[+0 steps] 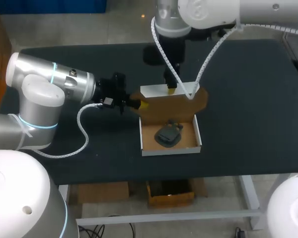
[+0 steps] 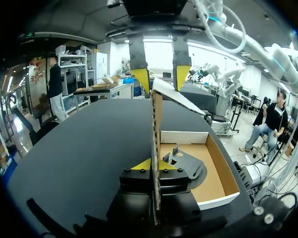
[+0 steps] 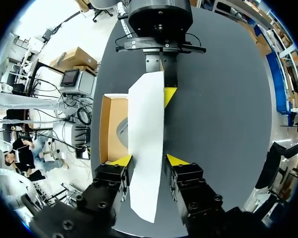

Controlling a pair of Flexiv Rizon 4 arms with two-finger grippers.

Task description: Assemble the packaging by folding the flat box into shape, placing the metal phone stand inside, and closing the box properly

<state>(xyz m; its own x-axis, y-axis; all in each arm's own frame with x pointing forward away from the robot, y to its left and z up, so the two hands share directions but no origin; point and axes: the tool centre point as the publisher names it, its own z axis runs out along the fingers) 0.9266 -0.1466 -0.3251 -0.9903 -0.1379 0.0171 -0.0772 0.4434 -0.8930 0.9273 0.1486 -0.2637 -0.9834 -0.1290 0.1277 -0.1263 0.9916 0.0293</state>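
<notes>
While the dark metal phone stand lies inside the open brown cardboard box on the black surface, the left hand, beyond, pinches its upright lid at the side. Farther off, the right hand straddles the lid's top edge; whether it grips I cannot tell.

We find no text, label, number or sign that we can read on the box, the stand or the table.
</notes>
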